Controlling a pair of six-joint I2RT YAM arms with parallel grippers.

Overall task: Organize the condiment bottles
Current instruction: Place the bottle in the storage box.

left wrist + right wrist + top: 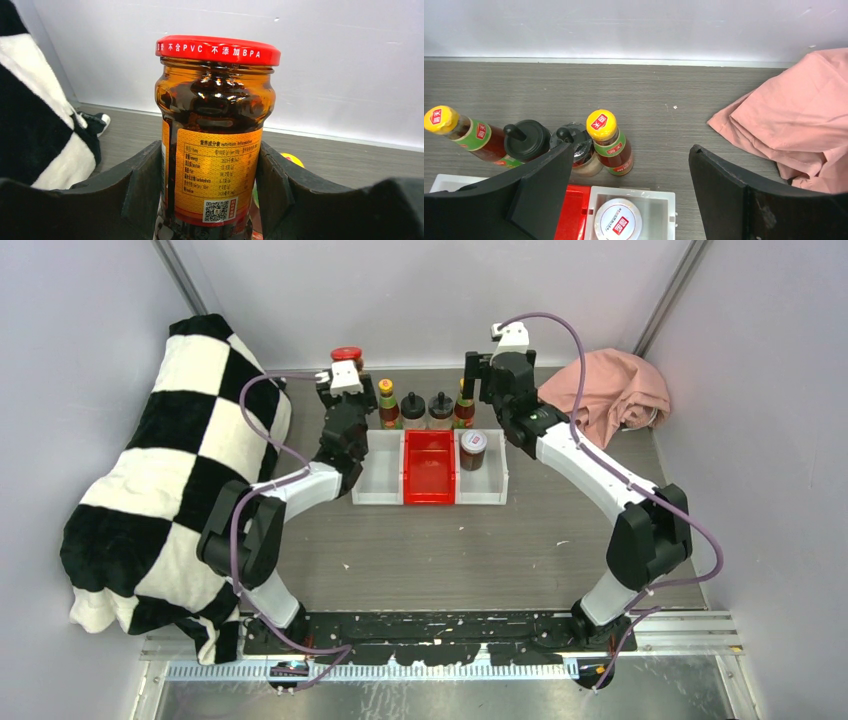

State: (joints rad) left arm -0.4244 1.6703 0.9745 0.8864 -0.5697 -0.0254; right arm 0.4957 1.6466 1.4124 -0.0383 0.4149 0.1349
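Where the table ends on the left: a black-and-white chequered blanket (170,470) lies heaped.
Left gripper (210,187): clenched on both sides of a red-lidded jar (215,100) above the back of the table, left of the bottle row. The jar's base is clear of the table.
Jar writing: the lid rim reads "不含PVC 不添加BPA". The orange label is headed "nutrition information", with figures too small to read and a QR code beneath.
Bottle row: four stand upright just behind the bins. They are the first sauce bottle (387,405), first shaker (413,410), second shaker (441,409) and second sauce bottle (465,405).
Bottle marks: the sauce bottles have yellow caps with a red square logo and green neck bands. The characters are unreadable. The shakers have black lids.
Bins: left white bin (378,475), red bin (430,470) and right white bin (497,480) sit side by side.
White-lidded jar (618,221): stands in the right white bin, with a red logo on the lid that I cannot read.
Right gripper (631,165): jaws spread wide, grasping nothing, above the row's right end.
Pink cloth (615,390): crumpled at the back right.
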